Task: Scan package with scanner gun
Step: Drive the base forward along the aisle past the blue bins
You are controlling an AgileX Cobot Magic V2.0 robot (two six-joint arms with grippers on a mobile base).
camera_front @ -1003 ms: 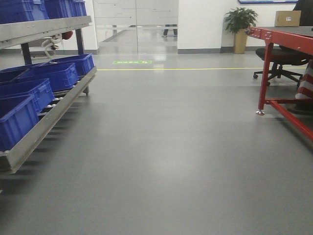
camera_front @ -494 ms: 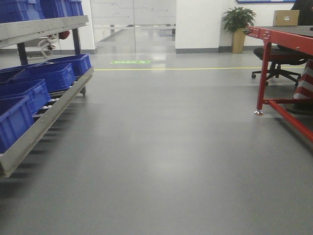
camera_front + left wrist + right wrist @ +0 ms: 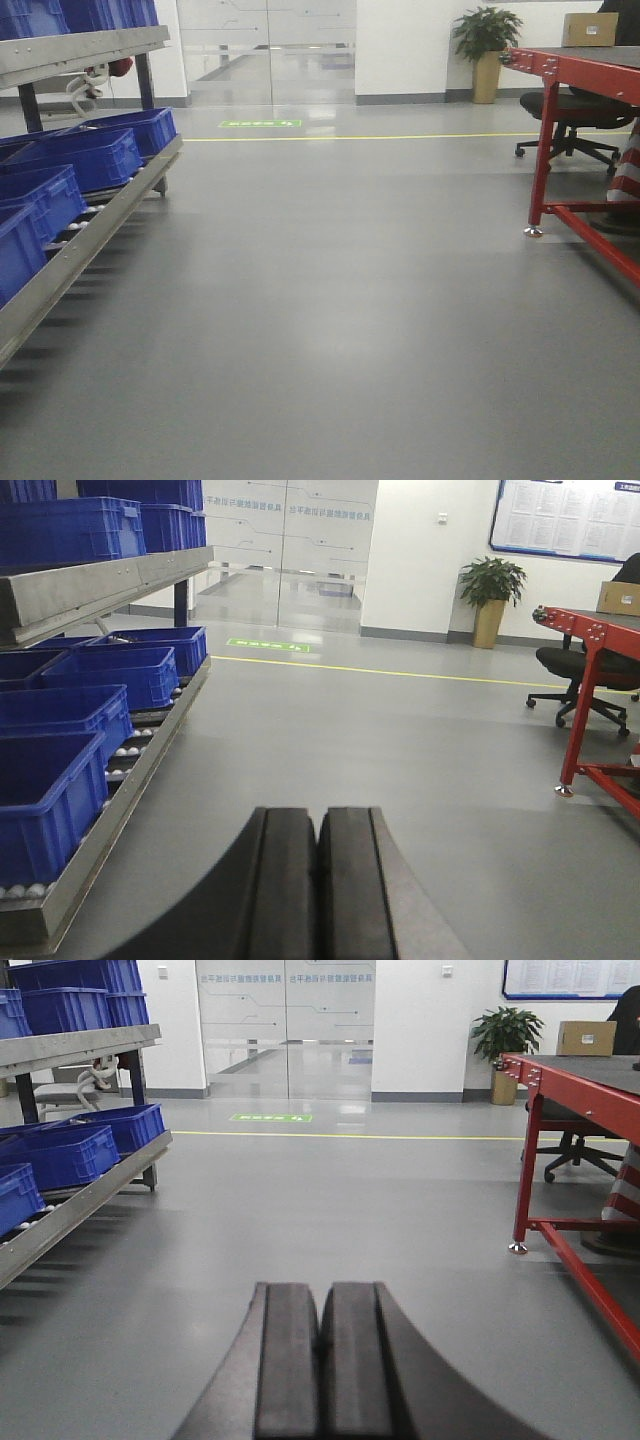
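Neither the scanner gun nor any package that I can recognise is in reach. The only candidate is a tan cardboard box [image 3: 585,1037] on the far end of the red table [image 3: 580,75], well apart from both arms, and it is too small in the views to see a label, so I cannot tell whether it is the one to scan. The scanner itself does not show anywhere.

The left gripper [image 3: 320,815] has its two pads pressed flat together and nothing between them. The right gripper [image 3: 322,1290] is the same, fully closed and empty. Both point out over bare grey floor [image 3: 330,300].

In my judgement a small carton will be light and a little soft at the walls (a hard squeeze may dent it), so it is better taken across two opposite faces, leaving the label free. A scanner gun should be light, hard plastic, best held around the handle.

On the left a metal rack [image 3: 100,580] carries blue bins [image 3: 50,790]. The nearer ones I can look into seem to hold nothing; the far one on the lower level has something small in it.
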